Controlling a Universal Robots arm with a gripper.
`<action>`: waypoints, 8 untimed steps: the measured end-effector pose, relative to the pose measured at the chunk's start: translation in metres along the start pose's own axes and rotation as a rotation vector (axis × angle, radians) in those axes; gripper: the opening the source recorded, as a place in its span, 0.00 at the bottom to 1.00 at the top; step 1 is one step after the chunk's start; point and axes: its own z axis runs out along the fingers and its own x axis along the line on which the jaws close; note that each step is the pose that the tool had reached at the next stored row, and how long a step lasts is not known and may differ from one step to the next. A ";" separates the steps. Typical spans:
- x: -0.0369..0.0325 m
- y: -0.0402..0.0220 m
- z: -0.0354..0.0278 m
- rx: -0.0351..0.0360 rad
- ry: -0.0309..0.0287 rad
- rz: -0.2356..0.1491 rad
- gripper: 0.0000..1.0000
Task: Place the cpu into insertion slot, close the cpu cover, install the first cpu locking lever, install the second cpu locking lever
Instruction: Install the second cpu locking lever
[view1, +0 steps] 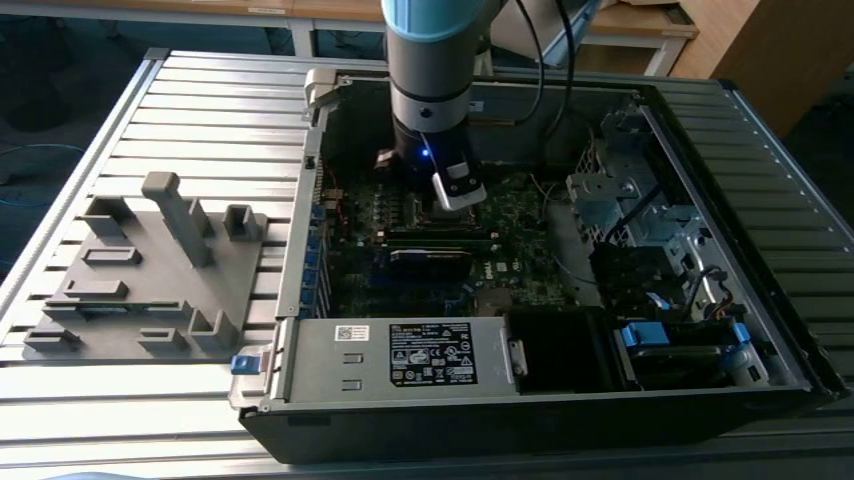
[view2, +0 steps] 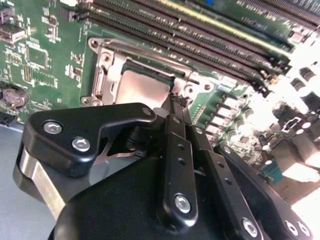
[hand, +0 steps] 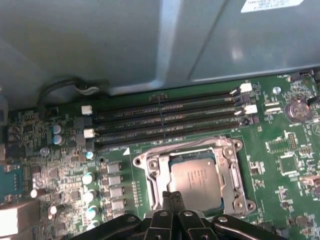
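Observation:
The cpu (hand: 197, 179), a flat square chip with a dull silver top, lies in the motherboard socket; the second wrist view shows the cpu (view2: 142, 87) too. The cpu cover (hand: 234, 172), a shiny metal frame, lies flat around it, and the chip shows through its window. A thin metal rod (hand: 175, 148) runs along the socket's edge on the memory-slot side. My gripper (hand: 172, 196) is shut with nothing visible between its black fingers. Its tips hang at the socket's edge, just over the cover's rim (view2: 176, 100). In the exterior view the gripper (view1: 458, 190) reaches down into the open computer case (view1: 534, 400).
Long black memory slots (hand: 165, 120) run beside the socket, with the case's grey wall (hand: 150, 40) behind them. A drive cage and cables (view1: 641, 220) fill the exterior view's right side of the case. A grey parts fixture (view1: 147, 270) stands on the slatted table at the exterior view's left.

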 end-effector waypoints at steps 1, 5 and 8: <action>-0.0004 0.0014 0.0003 0.0012 -0.0003 0.000 0.11; -0.0042 0.0056 0.0012 0.0061 -0.0010 -0.001 0.11; -0.0086 0.0079 0.0018 0.0099 -0.0016 -0.001 0.11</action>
